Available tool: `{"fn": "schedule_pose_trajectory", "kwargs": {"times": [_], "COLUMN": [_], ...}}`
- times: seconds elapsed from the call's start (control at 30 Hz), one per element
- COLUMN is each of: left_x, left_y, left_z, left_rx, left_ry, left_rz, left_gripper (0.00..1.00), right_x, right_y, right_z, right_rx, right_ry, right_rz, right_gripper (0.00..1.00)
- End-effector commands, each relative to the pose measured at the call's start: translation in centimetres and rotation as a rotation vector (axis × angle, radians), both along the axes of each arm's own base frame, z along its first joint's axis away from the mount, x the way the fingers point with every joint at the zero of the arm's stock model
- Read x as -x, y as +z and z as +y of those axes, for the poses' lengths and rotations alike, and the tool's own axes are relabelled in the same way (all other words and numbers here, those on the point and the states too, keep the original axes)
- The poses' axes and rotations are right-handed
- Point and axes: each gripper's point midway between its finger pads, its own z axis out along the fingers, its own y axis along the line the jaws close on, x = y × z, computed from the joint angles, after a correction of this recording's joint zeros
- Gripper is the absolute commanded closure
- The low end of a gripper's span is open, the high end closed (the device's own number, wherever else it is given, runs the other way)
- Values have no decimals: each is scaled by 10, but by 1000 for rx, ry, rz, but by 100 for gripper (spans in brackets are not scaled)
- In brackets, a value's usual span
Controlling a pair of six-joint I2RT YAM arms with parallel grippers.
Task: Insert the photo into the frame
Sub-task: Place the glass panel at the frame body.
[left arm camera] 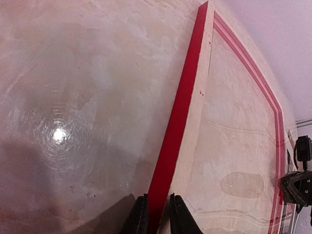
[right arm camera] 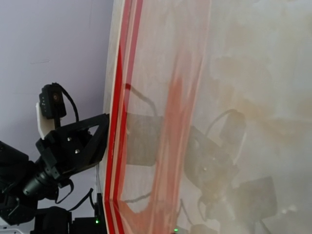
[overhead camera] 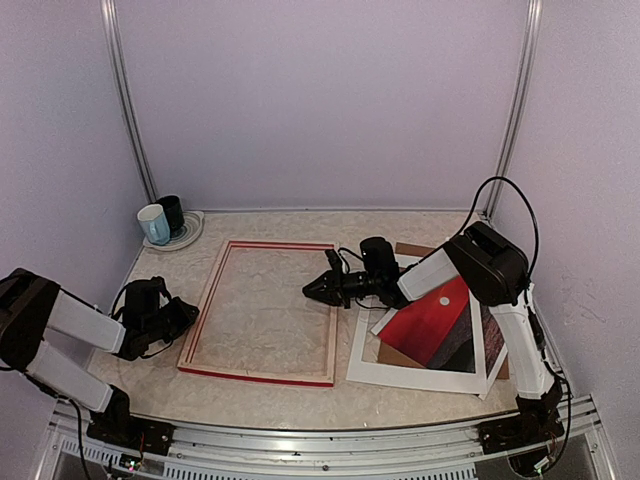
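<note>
1. The frame [overhead camera: 255,374]: pale wood face up, red sides, lying mid-surface with its long rails running away from the arm bases. The opening shows the surface [overhead camera: 400,405] beneath. The right wrist view catches faint reflections across the opening, which show the robot's own arm.

2. The photo [overhead camera: 430,322]: red sunset print with a small white sun, lying outside the frame to its right. It rests askew under a white mat [overhead camera: 410,376], with a brown backing board [overhead camera: 414,249] showing at the far corner. The right arm passes above part of it.

3. Left gripper [overhead camera: 188,318]: at the frame's left rail. In the left wrist view its fingers [left arm camera: 140,217] stand one on each side of the rail and are clamped against it.

4. Right gripper [overhead camera: 312,290]: low over the frame's right rail, with its tip reaching just inside the opening. From above the fingers look drawn near together (its own wrist view does not show them), so whether they clamp anything cannot be told.

5. Far left corner: a pale mug [overhead camera: 153,224] and a dark mug [overhead camera: 172,212], touching, on a plate [overhead camera: 188,236], well apart from the frame.
</note>
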Motion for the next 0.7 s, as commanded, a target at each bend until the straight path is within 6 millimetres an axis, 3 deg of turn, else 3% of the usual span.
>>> {"fn": "schedule_pose_trajectory", "kwargs": {"times": [0.0,0.67], "left_x": [14,14], "left_y": [-23,-24], "left_z": [6,6], "left_rx": [-55,-58], "left_ry": [2,1], "left_rz": [102,104], "left_gripper": [83,83], "right_x": [7,16], "right_y": [14,17], "right_z": [4,12], "right_rx": [-6,-26], "right_ry": [11,84], "right_rz": [-8,-5], "right_gripper": [88,84]}}
